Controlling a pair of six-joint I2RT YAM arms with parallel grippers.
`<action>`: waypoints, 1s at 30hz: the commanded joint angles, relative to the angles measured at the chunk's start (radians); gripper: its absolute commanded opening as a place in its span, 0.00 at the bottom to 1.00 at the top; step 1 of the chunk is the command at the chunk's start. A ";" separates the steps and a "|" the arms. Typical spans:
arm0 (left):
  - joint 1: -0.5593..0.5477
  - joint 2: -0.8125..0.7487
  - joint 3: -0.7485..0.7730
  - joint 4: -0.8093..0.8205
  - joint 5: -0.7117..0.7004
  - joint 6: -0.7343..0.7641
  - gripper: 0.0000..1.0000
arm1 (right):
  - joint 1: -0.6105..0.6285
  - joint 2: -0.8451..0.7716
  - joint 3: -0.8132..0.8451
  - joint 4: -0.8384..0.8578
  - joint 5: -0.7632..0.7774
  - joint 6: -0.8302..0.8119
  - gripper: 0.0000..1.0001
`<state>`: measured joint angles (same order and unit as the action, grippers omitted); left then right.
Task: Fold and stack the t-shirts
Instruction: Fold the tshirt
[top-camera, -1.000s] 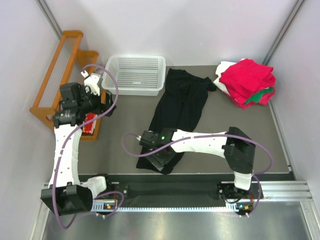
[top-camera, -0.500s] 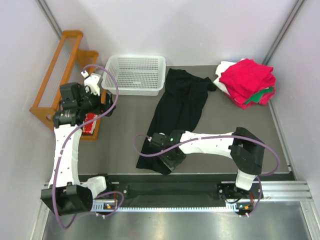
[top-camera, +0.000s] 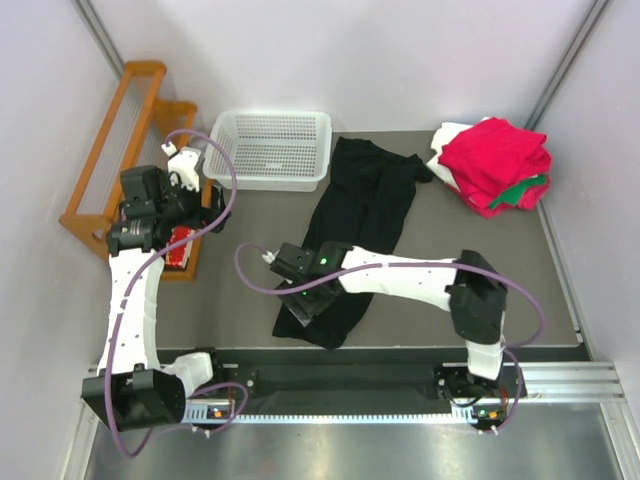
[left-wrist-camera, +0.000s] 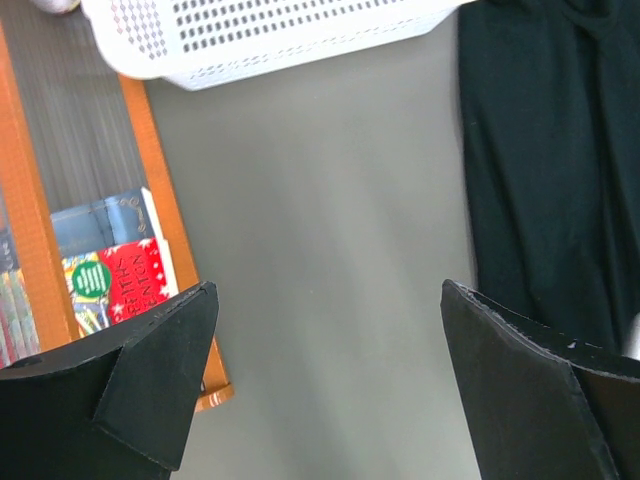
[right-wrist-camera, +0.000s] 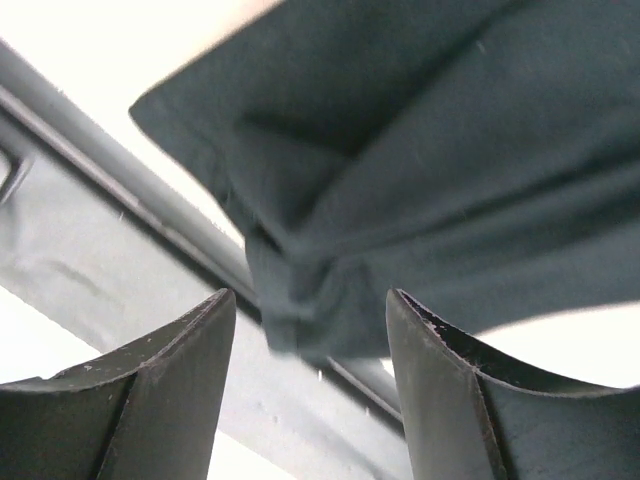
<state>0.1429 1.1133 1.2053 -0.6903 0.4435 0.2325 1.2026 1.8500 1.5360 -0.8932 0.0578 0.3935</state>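
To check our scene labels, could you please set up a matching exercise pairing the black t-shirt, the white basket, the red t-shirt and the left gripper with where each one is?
1. black t-shirt
2. white basket
3. red t-shirt
4. left gripper

A. topmost in the far right corner
B. open above bare table, beside the wooden rack
C. laid lengthwise mid-table
D. at the far edge, left of centre

Pairs: 1-C, 2-D, 3-A, 4-B

Black t-shirt (top-camera: 362, 215) lies as a long narrow strip mid-table (top-camera: 250, 270), near end rumpled; folded red shirt (top-camera: 495, 155) tops green (top-camera: 527, 187) and white (top-camera: 448, 160) ones, far-right corner
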 joint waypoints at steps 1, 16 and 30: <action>0.001 -0.020 -0.023 0.063 -0.063 -0.030 0.98 | 0.009 0.109 0.094 0.031 -0.006 -0.036 0.61; 0.113 0.013 -0.023 0.100 -0.134 -0.133 0.98 | 0.057 0.276 0.303 -0.039 0.002 -0.091 0.61; 0.118 0.007 -0.016 0.091 -0.111 -0.122 0.98 | 0.074 0.336 0.243 -0.035 0.043 -0.110 0.60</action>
<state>0.2546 1.1233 1.1736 -0.6357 0.3172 0.1139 1.2648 2.1738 1.7977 -0.9276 0.0704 0.3019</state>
